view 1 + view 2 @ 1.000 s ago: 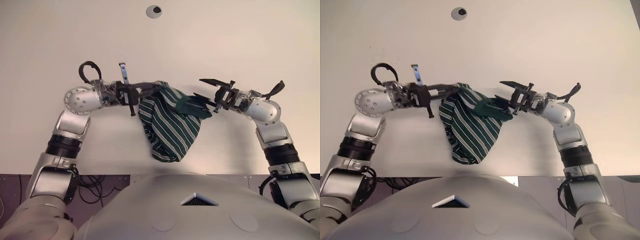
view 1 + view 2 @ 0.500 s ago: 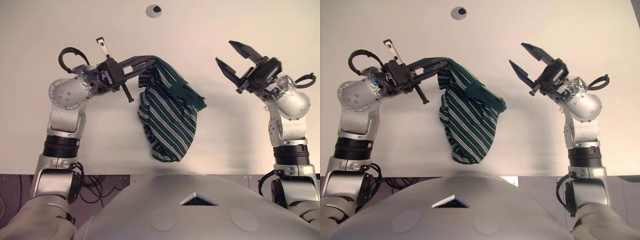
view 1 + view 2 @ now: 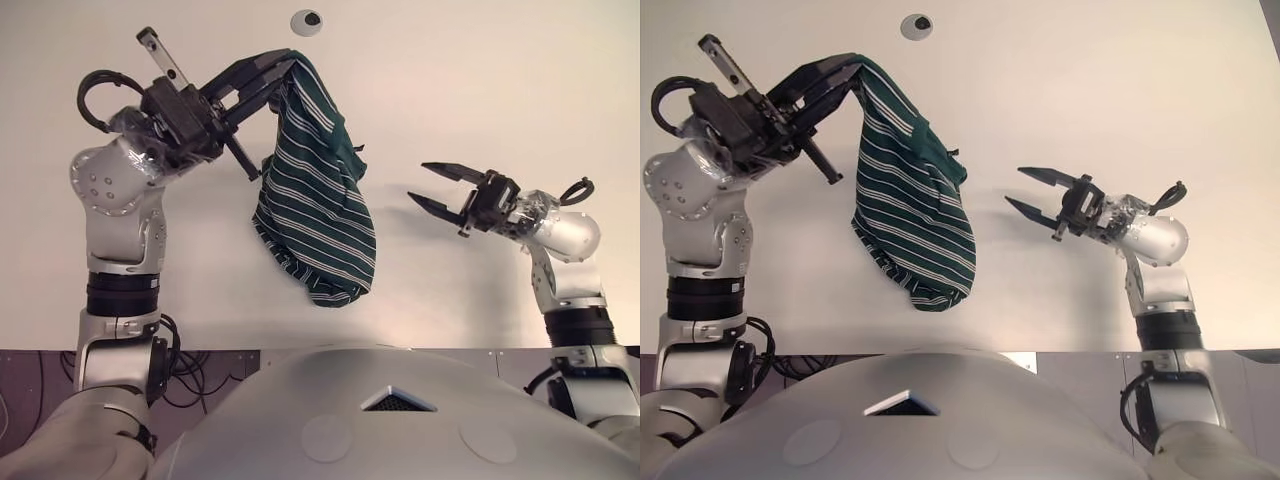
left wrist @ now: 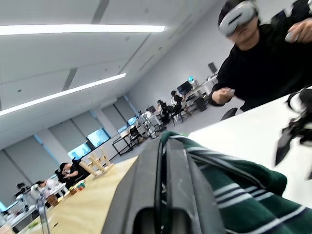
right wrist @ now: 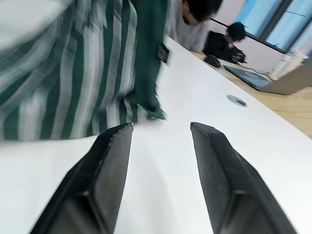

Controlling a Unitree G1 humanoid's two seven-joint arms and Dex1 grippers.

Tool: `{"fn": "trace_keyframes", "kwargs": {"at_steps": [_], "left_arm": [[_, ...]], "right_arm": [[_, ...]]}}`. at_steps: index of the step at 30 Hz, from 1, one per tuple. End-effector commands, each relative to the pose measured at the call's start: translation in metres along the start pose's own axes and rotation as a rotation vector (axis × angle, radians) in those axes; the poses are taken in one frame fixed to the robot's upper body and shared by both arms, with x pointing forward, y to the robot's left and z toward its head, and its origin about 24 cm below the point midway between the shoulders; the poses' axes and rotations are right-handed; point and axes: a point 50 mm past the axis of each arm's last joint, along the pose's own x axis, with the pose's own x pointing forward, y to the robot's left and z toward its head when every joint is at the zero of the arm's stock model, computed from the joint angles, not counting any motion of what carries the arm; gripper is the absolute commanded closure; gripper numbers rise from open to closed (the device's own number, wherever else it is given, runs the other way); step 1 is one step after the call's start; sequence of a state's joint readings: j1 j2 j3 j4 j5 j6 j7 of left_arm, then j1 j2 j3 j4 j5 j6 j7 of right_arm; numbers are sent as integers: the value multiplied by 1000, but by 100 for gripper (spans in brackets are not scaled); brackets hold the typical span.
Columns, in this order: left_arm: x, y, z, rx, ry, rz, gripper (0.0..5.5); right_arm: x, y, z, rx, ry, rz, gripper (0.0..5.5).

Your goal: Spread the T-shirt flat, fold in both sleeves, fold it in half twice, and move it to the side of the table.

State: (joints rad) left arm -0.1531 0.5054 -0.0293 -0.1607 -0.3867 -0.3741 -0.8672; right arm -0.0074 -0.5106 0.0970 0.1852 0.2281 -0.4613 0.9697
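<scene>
A dark green T-shirt (image 3: 315, 205) with thin white stripes hangs bunched in the air over the white table (image 3: 480, 90). My left gripper (image 3: 285, 62) is shut on its top edge, raised high at the left; the cloth (image 4: 234, 195) drapes off the shut fingers in the left wrist view. The shirt's lower end (image 3: 930, 290) dangles near the table's front edge. My right gripper (image 3: 420, 187) is open and holds nothing, to the right of the shirt and apart from it. In the right wrist view the striped cloth (image 5: 78, 73) hangs beyond the spread fingers (image 5: 109, 161).
A round cable port (image 3: 307, 19) sits in the tabletop at the back centre. The table's front edge (image 3: 200, 347) runs close to me, with cables (image 3: 190, 365) below it. Bare tabletop spreads to the left and right of the shirt.
My left gripper has lifted the shirt higher and to the left. My right gripper swung up and away from the shirt, open, then came partway back down beside it.
</scene>
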Motion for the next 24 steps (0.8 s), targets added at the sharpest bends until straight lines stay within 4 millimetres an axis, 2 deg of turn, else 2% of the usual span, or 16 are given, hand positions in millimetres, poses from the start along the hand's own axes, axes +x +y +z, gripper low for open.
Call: {"fn": "trace_keyframes", "kwargs": {"at_steps": [1, 4, 7, 10, 12, 14, 16, 17, 20, 24], "left_arm": [[-2, -2, 5, -4, -11, -29, 549], [0, 1, 8, 23, -21, -35, 549], [0, 11, 13, 86, -31, -37, 549], [-2, 17, 12, 102, -17, -30, 549], [-4, 17, 12, 93, -19, -47, 549], [-8, 15, 9, 73, -25, -77, 549], [-17, 10, 11, 34, -52, -132, 549], [-23, 8, 13, 16, -64, -157, 549], [-35, 9, 18, -66, -88, -214, 549], [-44, 13, 29, -196, -151, -242, 549]], "right_arm": [[20, 3, -3, -44, 13, 55, 333], [29, 34, -6, -43, 41, 276, 333], [26, 63, 4, 1, 13, 469, 333], [30, 76, 18, 27, -47, 533, 333], [40, 88, 28, 31, -108, 560, 333], [58, 93, 38, 43, -191, 517, 333], [72, 87, 47, 98, -279, 394, 333], [72, 79, 51, 144, -317, 340, 333], [57, 60, 52, 187, -338, 291, 333], [34, 28, 39, 32, -180, 259, 333]]}}
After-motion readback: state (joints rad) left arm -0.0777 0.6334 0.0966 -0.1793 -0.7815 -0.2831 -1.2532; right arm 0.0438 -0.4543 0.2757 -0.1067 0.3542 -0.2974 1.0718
